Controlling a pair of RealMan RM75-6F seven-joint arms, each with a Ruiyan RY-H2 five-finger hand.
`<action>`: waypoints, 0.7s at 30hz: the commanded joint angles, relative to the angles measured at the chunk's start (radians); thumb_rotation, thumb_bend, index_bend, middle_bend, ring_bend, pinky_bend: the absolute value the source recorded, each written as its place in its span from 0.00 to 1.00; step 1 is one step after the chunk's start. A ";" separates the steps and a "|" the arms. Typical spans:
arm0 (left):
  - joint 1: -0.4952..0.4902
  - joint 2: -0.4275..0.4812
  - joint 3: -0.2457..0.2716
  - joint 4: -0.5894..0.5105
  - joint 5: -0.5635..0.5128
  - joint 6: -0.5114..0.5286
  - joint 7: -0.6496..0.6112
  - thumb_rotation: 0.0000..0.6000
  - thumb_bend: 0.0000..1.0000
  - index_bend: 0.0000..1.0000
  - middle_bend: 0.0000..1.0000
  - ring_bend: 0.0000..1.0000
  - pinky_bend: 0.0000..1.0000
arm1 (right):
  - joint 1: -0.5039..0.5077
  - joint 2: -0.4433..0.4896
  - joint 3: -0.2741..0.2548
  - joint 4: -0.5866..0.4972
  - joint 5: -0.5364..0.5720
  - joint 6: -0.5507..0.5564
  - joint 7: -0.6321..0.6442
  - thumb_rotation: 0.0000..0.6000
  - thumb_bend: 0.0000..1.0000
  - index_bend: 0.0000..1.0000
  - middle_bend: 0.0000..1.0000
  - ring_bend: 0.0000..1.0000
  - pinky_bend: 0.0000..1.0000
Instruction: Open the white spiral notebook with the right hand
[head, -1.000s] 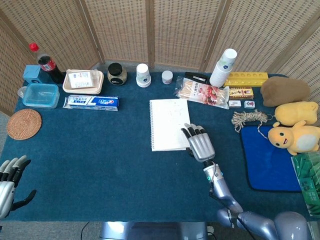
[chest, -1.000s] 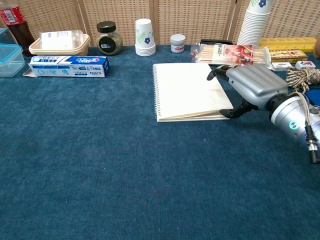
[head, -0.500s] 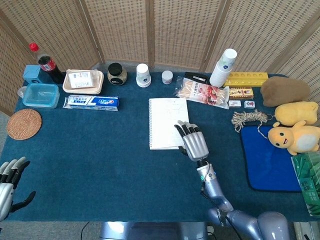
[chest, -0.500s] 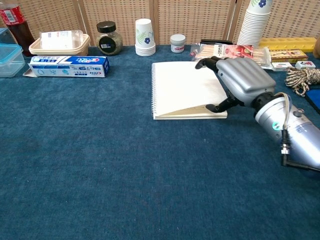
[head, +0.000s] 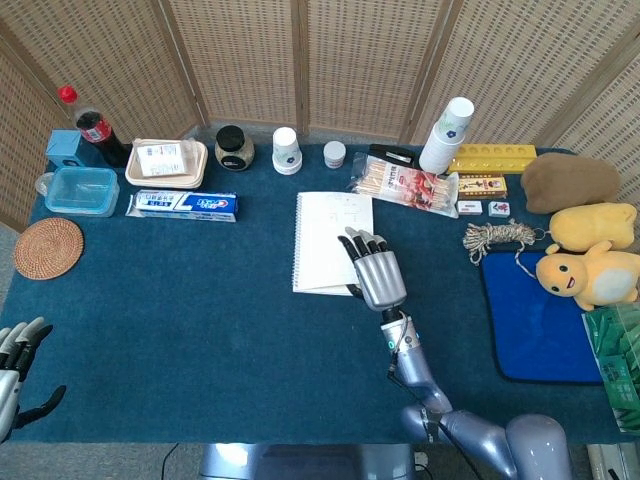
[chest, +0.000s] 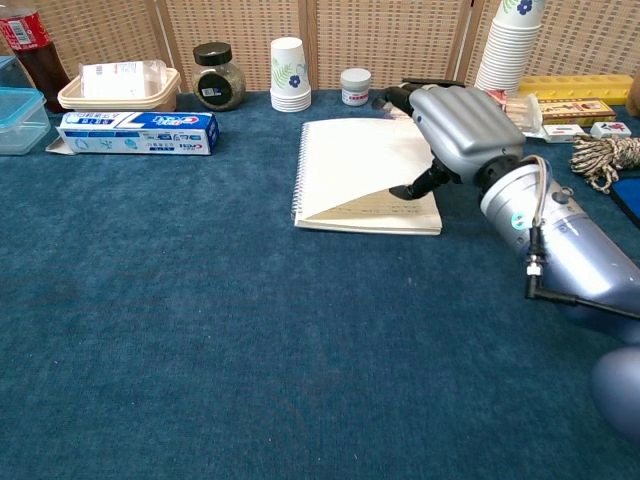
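Along the back of the blue table (head: 200, 330) stands a cola bottle (head: 92, 126), a tray (head: 166, 161), a dark-lidded jar (head: 234, 147) and a stack of paper cups (head: 286, 150). A toothpaste box (head: 182, 204) lies in front of the tray, a clear lidded container (head: 81, 190) to its left, a round woven coaster (head: 48, 248) nearer. On the right: a tall cup stack (head: 447, 134), a coil of rope (head: 498, 237), a blue cloth (head: 535, 318), yellow plush toys (head: 590, 258).

My table (head: 200, 300) wears blue cloth. On it lie the white spiral notebook (head: 325, 250), a toothpaste box (head: 182, 205) and a woven coaster (head: 48, 248).
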 joint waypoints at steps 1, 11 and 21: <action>0.002 -0.002 0.001 0.005 0.000 0.003 -0.005 1.00 0.25 0.15 0.07 0.03 0.00 | 0.022 0.018 0.023 -0.041 0.020 -0.024 -0.038 1.00 0.20 0.20 0.22 0.22 0.30; 0.011 -0.010 0.005 0.018 0.002 0.011 -0.020 1.00 0.25 0.15 0.07 0.03 0.00 | 0.070 0.056 0.056 -0.137 0.051 -0.066 -0.140 1.00 0.19 0.20 0.22 0.22 0.31; 0.012 -0.014 0.004 0.024 0.009 0.015 -0.026 1.00 0.25 0.15 0.07 0.03 0.00 | 0.111 0.057 0.085 -0.249 0.082 -0.071 -0.228 1.00 0.18 0.19 0.21 0.22 0.31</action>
